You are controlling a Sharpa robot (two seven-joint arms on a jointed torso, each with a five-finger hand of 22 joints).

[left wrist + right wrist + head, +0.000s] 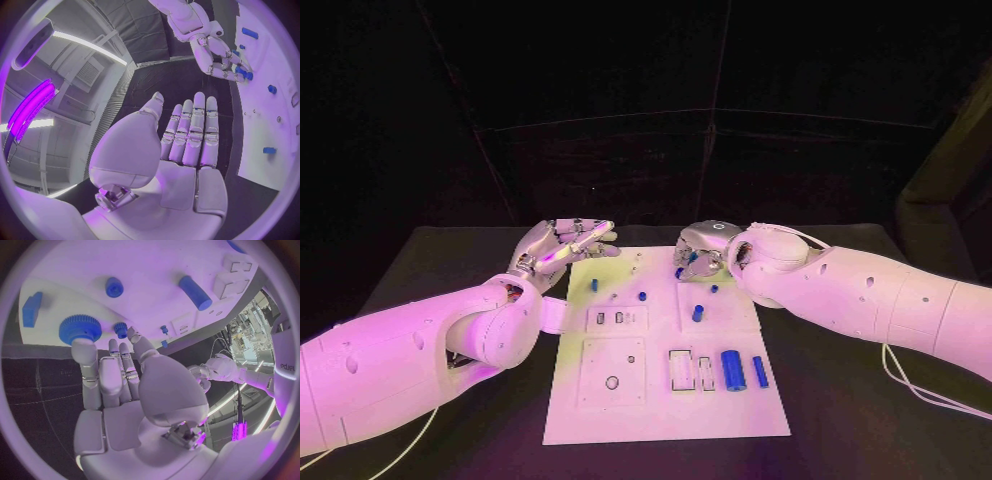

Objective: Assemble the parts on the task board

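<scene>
Your right hand holds nothing, fingers partly curled; its fingertip touches the gear on the board. Curl round the gear squarely before lifting. Left hand hangs open.

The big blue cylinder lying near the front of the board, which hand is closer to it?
Right. The right hand is over the board's far part, up-board from the cylinder; the left hand hovers off the board's far left corner, farther away.

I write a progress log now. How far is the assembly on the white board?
Some small blue pieces already stand in the board. The right hand touches a blue gear at the far edge; the left hand holds nothing. Two blue cylinders lying near the front remain.
</scene>
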